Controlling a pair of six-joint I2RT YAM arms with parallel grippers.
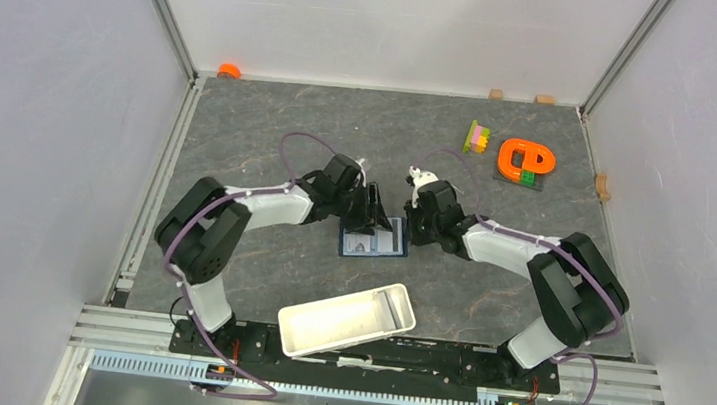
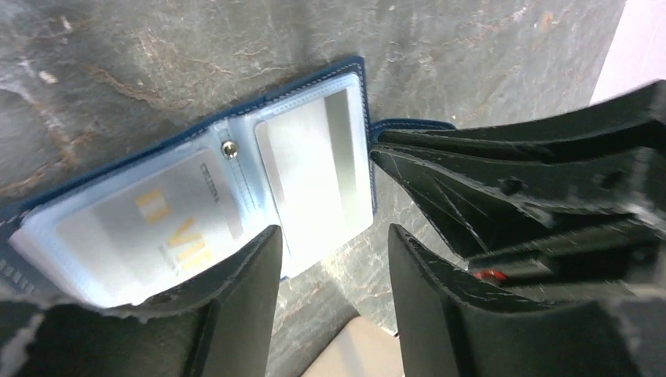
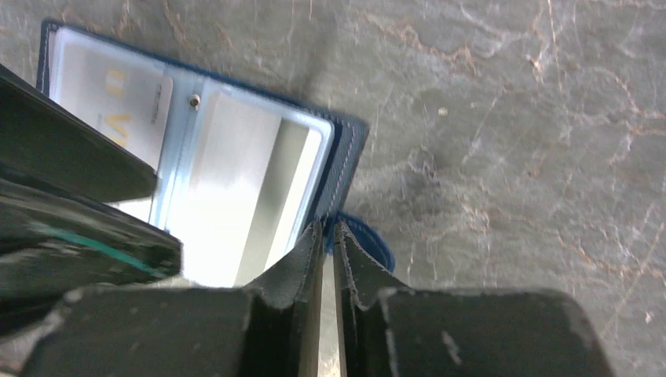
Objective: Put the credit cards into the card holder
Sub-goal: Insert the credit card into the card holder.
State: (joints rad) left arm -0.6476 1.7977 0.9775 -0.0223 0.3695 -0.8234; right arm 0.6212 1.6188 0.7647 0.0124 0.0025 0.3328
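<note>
The card holder (image 1: pixel 370 241) lies open on the table between both grippers, navy outside and light blue inside (image 2: pixel 236 169) (image 3: pixel 334 153). Two credit cards sit in its clear sleeves: one with gold lettering (image 2: pixel 157 228) (image 3: pixel 110 98) and a plain whitish one (image 2: pixel 314 177) (image 3: pixel 243 196). My left gripper (image 1: pixel 370 214) (image 2: pixel 334 247) is open over the holder's near edge, with bare table between its fingers. My right gripper (image 1: pixel 411 220) (image 3: pixel 327 229) has its fingers almost together, tips at the blue snap tab (image 3: pixel 369 236). Whether they pinch the tab is unclear.
A long white tray (image 1: pixel 347 320) lies near the arm bases. At the back right are an orange toy (image 1: pixel 525 160) and a stack of coloured blocks (image 1: pixel 477 137). Small wooden blocks (image 1: pixel 496 94) sit along the back wall, and an orange object (image 1: pixel 229 70) in the back left corner.
</note>
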